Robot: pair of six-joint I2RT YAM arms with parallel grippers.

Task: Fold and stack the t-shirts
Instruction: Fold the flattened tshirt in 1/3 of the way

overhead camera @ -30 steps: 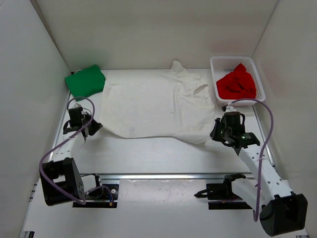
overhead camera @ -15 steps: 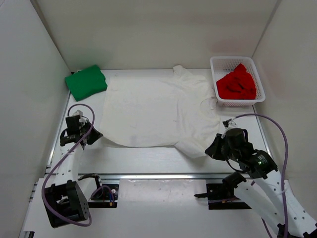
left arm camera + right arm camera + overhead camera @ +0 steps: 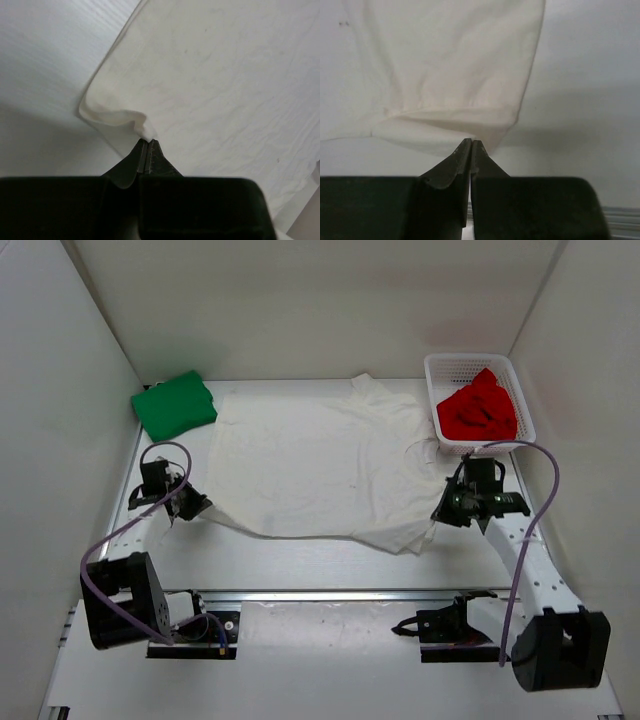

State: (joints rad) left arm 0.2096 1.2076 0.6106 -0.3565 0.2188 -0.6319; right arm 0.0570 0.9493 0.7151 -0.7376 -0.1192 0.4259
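Note:
The white t-shirt (image 3: 310, 460) lies spread across the middle of the table, its near edge lifted at both ends. My left gripper (image 3: 196, 506) is shut on the shirt's near-left corner; the left wrist view shows the cloth (image 3: 225, 75) bunched at the tips of that gripper (image 3: 149, 141). My right gripper (image 3: 441, 514) is shut on the near-right corner, and in the right wrist view the folded hem (image 3: 445, 60) hangs from that gripper (image 3: 471, 143). The green t-shirt (image 3: 174, 406) sits folded at the far left. The red t-shirt (image 3: 478, 410) lies crumpled in the basket.
A white mesh basket (image 3: 446, 364) stands at the far right corner, just beyond the right arm. White walls close in the table on the left, back and right. A metal rail (image 3: 330, 593) runs along the near edge by the arm bases.
Both grippers drew the white shirt's near corners toward the bases, then moved back out and apart. The shirt now lies flatter and wider, and its far edge has shifted.

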